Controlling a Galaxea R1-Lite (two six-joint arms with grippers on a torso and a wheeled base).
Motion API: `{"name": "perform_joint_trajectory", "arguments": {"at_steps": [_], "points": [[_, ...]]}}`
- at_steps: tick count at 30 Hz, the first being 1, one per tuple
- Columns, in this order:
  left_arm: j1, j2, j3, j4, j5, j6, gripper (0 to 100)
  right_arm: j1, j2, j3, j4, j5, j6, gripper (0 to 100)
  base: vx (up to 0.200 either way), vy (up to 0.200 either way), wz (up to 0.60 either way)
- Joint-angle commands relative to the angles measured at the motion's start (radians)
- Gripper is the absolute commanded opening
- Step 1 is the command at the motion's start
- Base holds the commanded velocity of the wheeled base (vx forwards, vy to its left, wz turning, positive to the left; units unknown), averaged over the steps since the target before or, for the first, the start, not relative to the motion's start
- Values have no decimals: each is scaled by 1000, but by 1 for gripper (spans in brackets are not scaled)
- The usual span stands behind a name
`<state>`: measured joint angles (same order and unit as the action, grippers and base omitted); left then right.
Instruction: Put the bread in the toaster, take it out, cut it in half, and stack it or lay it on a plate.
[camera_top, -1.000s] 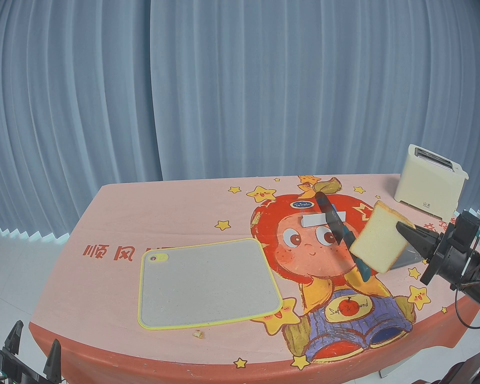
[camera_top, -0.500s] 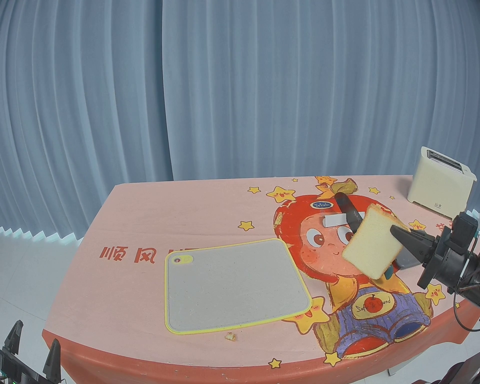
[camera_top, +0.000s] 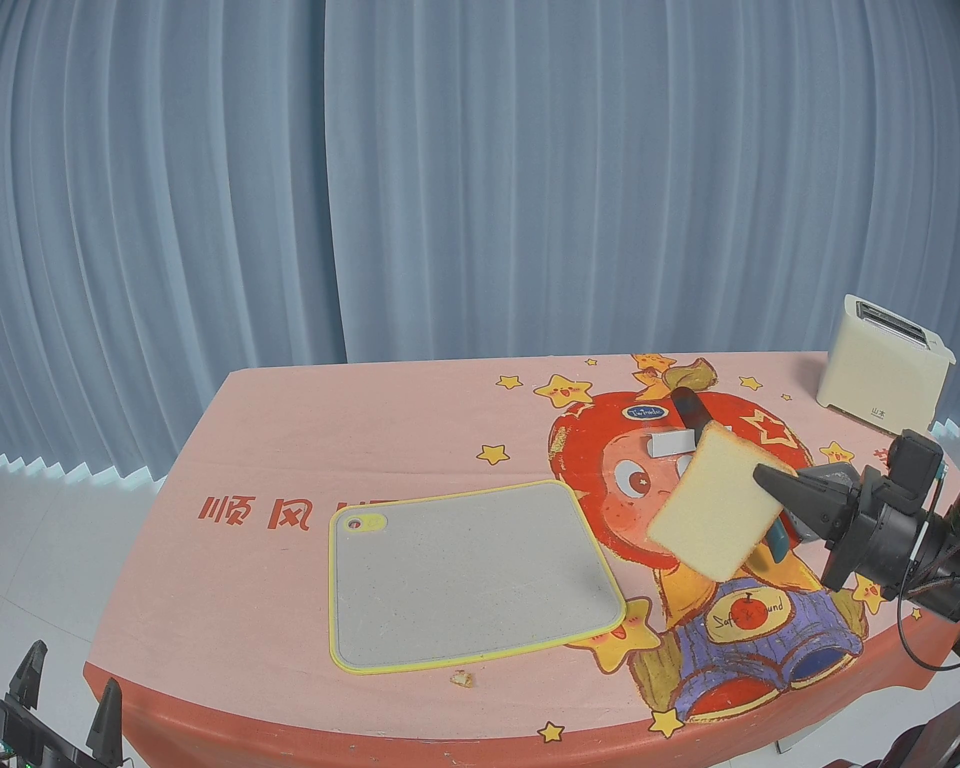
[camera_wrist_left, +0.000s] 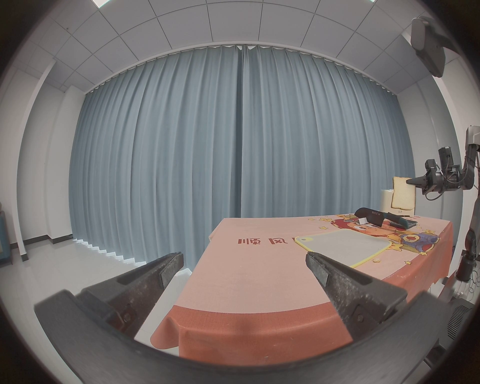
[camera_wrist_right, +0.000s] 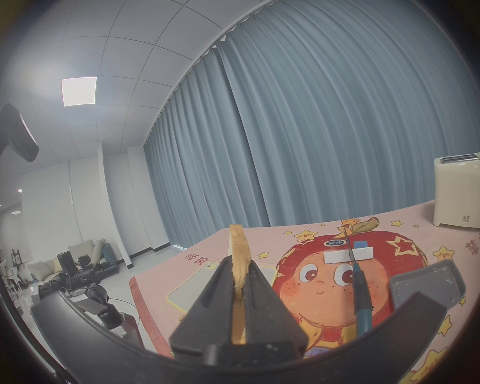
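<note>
A pale slice of bread (camera_top: 715, 505) hangs tilted above the table's right part, and my right gripper (camera_top: 770, 485) is shut on its edge. Seen from the right wrist, the bread (camera_wrist_right: 239, 257) stands edge-on between the fingers (camera_wrist_right: 265, 295). The cream toaster (camera_top: 885, 375) stands at the far right corner with nothing in its slot. A grey cutting board (camera_top: 470, 575) with a yellow-green rim lies left of the bread. A black-bladed knife (camera_top: 692, 412) with a teal handle lies partly behind the slice. My left gripper (camera_wrist_left: 245, 280) is open, low off the table's near left corner.
A dark grey plate (camera_wrist_right: 427, 282) lies beside the knife (camera_wrist_right: 361, 295), below my right gripper. A small crumb (camera_top: 461, 679) sits near the front edge by the board. The pink cartoon tablecloth (camera_top: 330, 440) is bare at the back left.
The head camera shifted at first. Since then my right gripper has carried the bread leftward and a little lower, nearer the cutting board. The left gripper has stayed put.
</note>
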<state>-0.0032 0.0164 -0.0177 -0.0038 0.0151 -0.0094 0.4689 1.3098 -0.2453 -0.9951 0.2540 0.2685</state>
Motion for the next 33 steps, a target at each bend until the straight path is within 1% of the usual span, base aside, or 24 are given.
{"name": "perform_joint_trajectory", "arguments": {"at_steps": [1, 3, 5, 7, 8, 11, 14, 16, 18, 22, 24, 26, 33], "points": [[0, 0, 18, -1, 0, 0, 100, 14, 59, -2, -8, 1, 15, 0, 0, 0, 0], [0, 0, 18, -1, 0, 0, 100, 23, 83, -5, -20, 1, 40, 0, 0, 0, 0], [0, 0, 18, -1, 0, 0, 100, 50, 92, -9, -40, -2, 67, 0, 0, 0, 0], [0, 0, 18, -1, 0, 0, 100, 69, 95, -12, -57, -6, 109, 0, 0, 0, 0], [0, 0, 18, -1, 0, 0, 100, 73, 94, -19, -60, -7, 133, 0, 0, 0, 0], [0, 0, 18, -1, 0, 0, 100, 79, 95, -38, -60, -10, 186, 0, 0, 0, 0], [0, 0, 18, -1, 0, 0, 100, 79, 111, -49, -60, -15, 224, 0, 0, 0, 0], [0, 0, 18, -1, 0, 0, 100, 79, 117, -54, -60, -15, 233, 0, 0, 0, 0], [0, 0, 18, -1, 0, 0, 100, 80, 137, -57, -60, -13, 256, 0, 0, 0, 0], [0, 0, 18, -1, 0, 0, 100, 86, 146, -58, -63, -12, 275, 0, 0, 0, 0], [0, 0, 18, -1, 0, 0, 100, 117, 141, -71, -63, -15, 313, 0, 0, 0, 0], [0, 0, 18, -1, 0, 0, 100, 128, 141, -78, -63, -16, 330, 0, 0, 0, 0], [0, 0, 18, -1, 0, 0, 100, 126, 146, -84, -63, -16, 331, 0, 0, 0, 0]]}}
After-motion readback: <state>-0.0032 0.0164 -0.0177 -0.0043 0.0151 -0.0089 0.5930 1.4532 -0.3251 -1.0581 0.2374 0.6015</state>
